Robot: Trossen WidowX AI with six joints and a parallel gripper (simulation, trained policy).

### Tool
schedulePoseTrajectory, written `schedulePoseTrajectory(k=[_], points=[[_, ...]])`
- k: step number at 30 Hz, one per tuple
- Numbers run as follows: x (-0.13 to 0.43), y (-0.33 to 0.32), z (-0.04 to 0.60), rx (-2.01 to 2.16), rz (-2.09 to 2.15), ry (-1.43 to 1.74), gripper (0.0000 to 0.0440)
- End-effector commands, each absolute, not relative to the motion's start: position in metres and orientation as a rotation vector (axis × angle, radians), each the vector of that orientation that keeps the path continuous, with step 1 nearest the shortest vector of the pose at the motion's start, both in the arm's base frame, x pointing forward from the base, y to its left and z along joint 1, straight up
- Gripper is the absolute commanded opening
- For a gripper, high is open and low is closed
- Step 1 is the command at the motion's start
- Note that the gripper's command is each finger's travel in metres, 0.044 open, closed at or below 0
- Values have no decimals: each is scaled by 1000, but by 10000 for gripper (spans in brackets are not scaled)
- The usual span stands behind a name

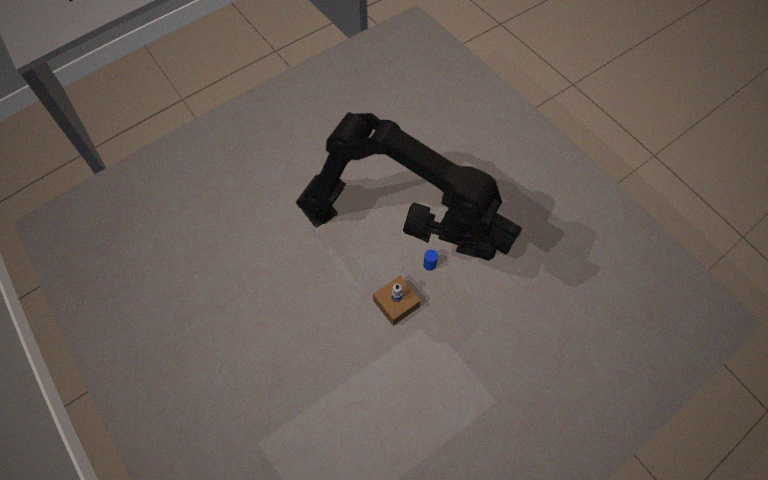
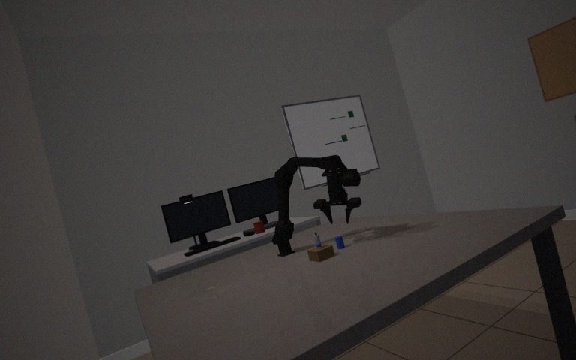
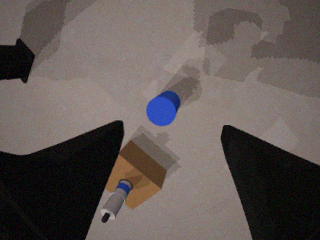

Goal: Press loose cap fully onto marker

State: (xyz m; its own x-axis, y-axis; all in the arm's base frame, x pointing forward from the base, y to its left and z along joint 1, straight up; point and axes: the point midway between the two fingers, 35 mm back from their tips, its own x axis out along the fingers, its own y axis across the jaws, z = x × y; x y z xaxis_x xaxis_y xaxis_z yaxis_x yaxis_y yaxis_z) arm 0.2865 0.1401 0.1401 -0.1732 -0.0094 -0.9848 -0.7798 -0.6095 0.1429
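The blue cap (image 1: 430, 259) (image 2: 339, 242) (image 3: 161, 111) stands upright and loose on the table. The grey-white marker (image 1: 397, 291) (image 2: 317, 240) (image 3: 114, 202) stands upright, uncapped, with its dark tip up, in the brown holder block (image 1: 394, 314) (image 2: 320, 253) (image 3: 150, 189). The cap is a short way from the block. My gripper (image 2: 340, 223) (image 3: 173, 129) is open with nothing between its fingers. It points down and hangs above the table, higher than the cap. In the wrist view the cap shows between and slightly beyond the fingertips. In the top view the fingertips are hidden under the arm.
The grey table (image 1: 198, 316) (image 2: 238, 305) bears the arm's base. In the wrist view a dark part of the arm (image 3: 15, 62) shows at the left edge. Behind the table, a desk carries two monitors (image 2: 196, 216) and a red mug (image 2: 259, 226). A whiteboard (image 2: 322, 127) hangs on the wall.
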Motion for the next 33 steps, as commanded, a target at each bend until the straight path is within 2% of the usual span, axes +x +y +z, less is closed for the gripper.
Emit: schedulePoseTrajectory(k=[1,33], points=[[284,135,132,-1554,1868,925,312],[270,126,62,-1659,2058,810,275]])
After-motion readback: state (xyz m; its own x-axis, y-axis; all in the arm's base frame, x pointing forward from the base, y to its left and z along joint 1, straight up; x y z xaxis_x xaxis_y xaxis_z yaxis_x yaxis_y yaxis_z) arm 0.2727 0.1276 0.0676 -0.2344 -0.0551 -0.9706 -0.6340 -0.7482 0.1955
